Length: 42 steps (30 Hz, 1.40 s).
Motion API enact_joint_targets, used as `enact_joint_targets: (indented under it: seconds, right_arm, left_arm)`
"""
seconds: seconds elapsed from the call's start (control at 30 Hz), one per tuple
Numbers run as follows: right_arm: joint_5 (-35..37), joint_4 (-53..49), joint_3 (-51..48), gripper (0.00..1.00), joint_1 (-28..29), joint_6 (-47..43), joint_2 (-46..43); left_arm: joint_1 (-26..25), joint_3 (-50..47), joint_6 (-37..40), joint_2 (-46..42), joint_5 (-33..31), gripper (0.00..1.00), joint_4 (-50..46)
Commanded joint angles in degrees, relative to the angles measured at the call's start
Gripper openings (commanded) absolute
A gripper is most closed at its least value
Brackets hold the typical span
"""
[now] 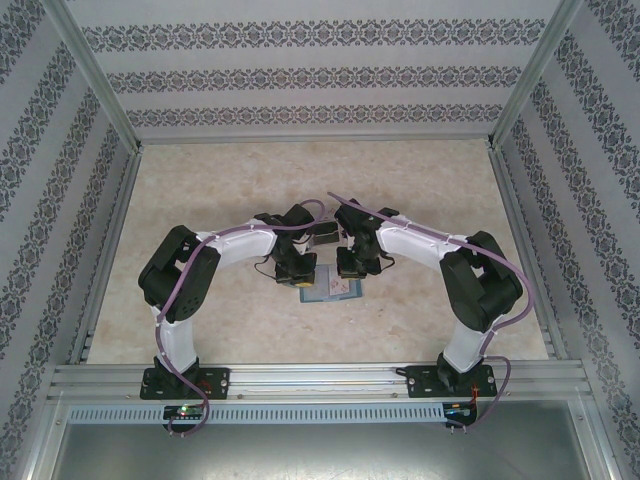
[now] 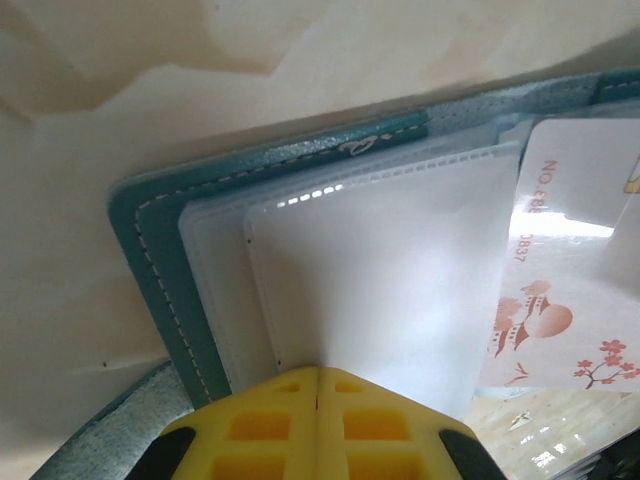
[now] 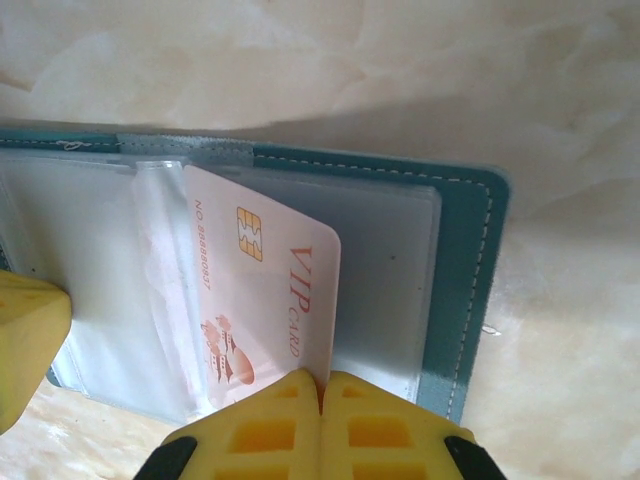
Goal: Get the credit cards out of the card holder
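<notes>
The teal card holder (image 1: 330, 288) lies open on the table between both arms. In the left wrist view its teal cover (image 2: 150, 262) frames frosted plastic sleeves (image 2: 380, 270), and my left gripper (image 2: 317, 372) is shut on the near edge of the top sleeve. A white credit card (image 3: 268, 275) printed "VIP CARD", with a gold chip, sticks partway out of a sleeve on the other half (image 3: 462, 260). My right gripper (image 3: 322, 380) is shut on that card's near corner. The same card (image 2: 575, 260) shows at the right of the left wrist view. From above, both grippers (image 1: 297, 268) (image 1: 350, 266) sit over the holder.
The beige marbled table (image 1: 220, 190) is fenced by aluminium rails (image 1: 110, 250) and patterned walls (image 1: 320, 70). A yellow finger of the left gripper (image 3: 25, 340) shows at the left edge of the right wrist view, close to the holder.
</notes>
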Motion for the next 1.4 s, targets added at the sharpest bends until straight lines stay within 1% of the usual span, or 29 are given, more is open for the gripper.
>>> enact_joint_targets:
  seconds: [0.0, 0.33, 0.53, 0.73, 0.87, 1.1, 1.37]
  right_arm:
    - [3.6, -3.2, 1.3, 0.0, 0.1, -0.8, -1.1]
    - [4.1, -4.4, 3.3, 0.0, 0.9, -1.2, -0.7]
    - [-3.4, 0.1, 2.3, 0.0, 1.4, 0.6, 0.2]
    - [-5.6, 1.1, 2.7, 0.16, 2.3, 1.8, 1.3]
    - [-6.1, 1.3, 2.5, 0.18, 2.5, 2.2, 1.3]
    - [-6.0, 0.9, 2.2, 0.18, 2.7, 2.4, 0.8]
    - [-4.1, -0.6, 2.8, 0.1, 2.8, 1.8, 0.3]
  left_arm:
    - [-1.3, -2.2, 0.9, 4.1, -2.8, 0.02, -3.0]
    - [-1.3, -2.3, 0.9, 3.8, -2.9, 0.02, -3.0]
    - [-1.3, -2.1, 0.7, 2.8, -3.1, 0.02, -3.0]
    - [-1.3, -1.0, 1.0, 0.5, -4.0, 0.04, -4.6]
    - [-1.3, -0.3, 1.2, -0.6, -4.7, 0.07, -5.4]
    - [-1.3, 0.6, 0.9, -3.8, -7.8, 0.09, -6.6]
    - [-1.2, 1.5, 1.2, -5.7, -10.2, 0.1, -8.0]
